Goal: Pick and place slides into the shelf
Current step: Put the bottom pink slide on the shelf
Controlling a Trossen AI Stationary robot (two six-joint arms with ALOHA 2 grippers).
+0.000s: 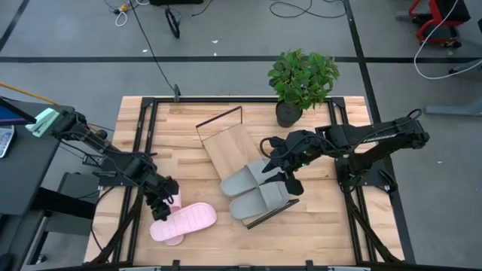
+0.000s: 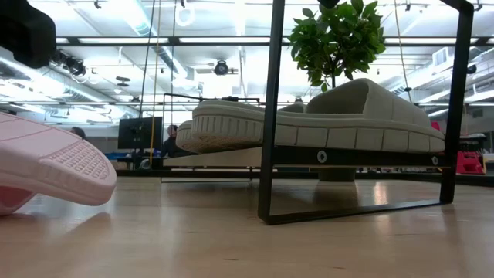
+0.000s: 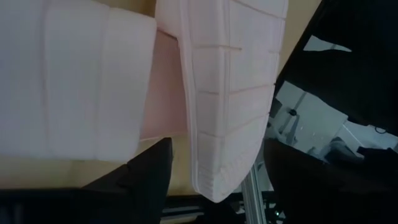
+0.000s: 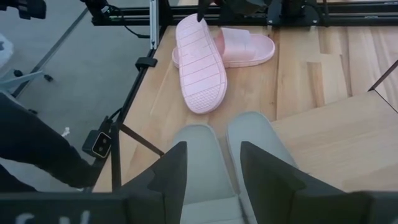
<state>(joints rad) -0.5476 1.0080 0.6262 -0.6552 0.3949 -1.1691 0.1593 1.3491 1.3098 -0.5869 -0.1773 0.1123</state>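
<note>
**Pink pair waits by the left arm; 2 grey slides on the shelf**

A light-wood tabletop point(image 1: 188, 181) in an open workshop carries a long pale board shelf with black wire end frames point(image 1: 226, 143). It holds 2 soft grey slides point(image 1: 252, 192) side by side. The 2 soft pink slides point(image 1: 183, 222) lie overlapped at the table's near-left edge, long axes crossing. The left gripper point(image 1: 160, 205) sits touching or just above them, fingers apart, clearly nearer. The right gripper point(image 1: 280, 169) hovers over the grey pair, fingers parted, holding nothing.
</note>
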